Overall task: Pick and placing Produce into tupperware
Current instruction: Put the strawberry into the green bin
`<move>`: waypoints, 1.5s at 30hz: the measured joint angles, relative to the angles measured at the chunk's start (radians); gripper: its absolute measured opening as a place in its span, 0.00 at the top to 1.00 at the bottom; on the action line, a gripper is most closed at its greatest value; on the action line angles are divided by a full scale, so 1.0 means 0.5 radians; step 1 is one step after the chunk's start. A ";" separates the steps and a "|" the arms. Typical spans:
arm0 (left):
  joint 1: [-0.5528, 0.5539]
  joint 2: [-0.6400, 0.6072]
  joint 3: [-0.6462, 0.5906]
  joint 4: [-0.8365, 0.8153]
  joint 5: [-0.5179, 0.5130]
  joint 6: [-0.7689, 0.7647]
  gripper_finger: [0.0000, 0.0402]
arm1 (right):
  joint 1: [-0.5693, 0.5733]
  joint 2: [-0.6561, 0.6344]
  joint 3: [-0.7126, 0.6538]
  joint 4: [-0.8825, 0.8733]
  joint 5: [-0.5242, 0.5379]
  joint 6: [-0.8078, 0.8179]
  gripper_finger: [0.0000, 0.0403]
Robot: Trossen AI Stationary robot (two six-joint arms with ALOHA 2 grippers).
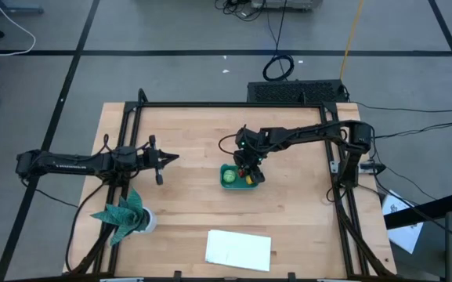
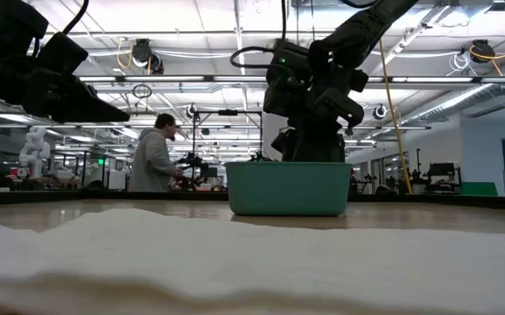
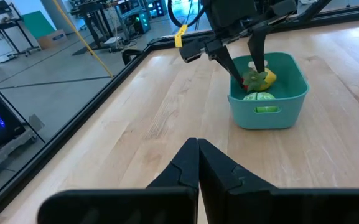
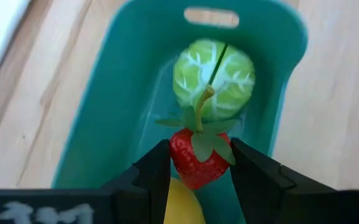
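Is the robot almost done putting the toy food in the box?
Nearly. The green cabbage and yellow lemon already lie in the teal tupperware. The right tool is shut on the red strawberry, holding it inside the tub; it only needs letting go. The left tool waits aside, shut.

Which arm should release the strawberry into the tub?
Right. The right gripper is inside the teal tub, shut on the strawberry, above the lemon and beside the green piece. The left gripper waits apart.
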 joint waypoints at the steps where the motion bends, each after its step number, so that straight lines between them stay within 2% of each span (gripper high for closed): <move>1: 0.000 0.000 -0.001 0.000 0.000 0.000 1.00 | 0.000 0.000 -0.011 0.000 0.000 0.000 0.65; 27: -0.001 0.000 0.000 0.000 0.001 0.002 1.00 | 0.014 0.001 -0.017 0.055 0.006 -0.144 0.65; 45: -0.001 0.000 -0.001 -0.001 0.001 0.002 1.00 | 0.014 0.001 -0.115 0.165 0.008 -0.176 0.65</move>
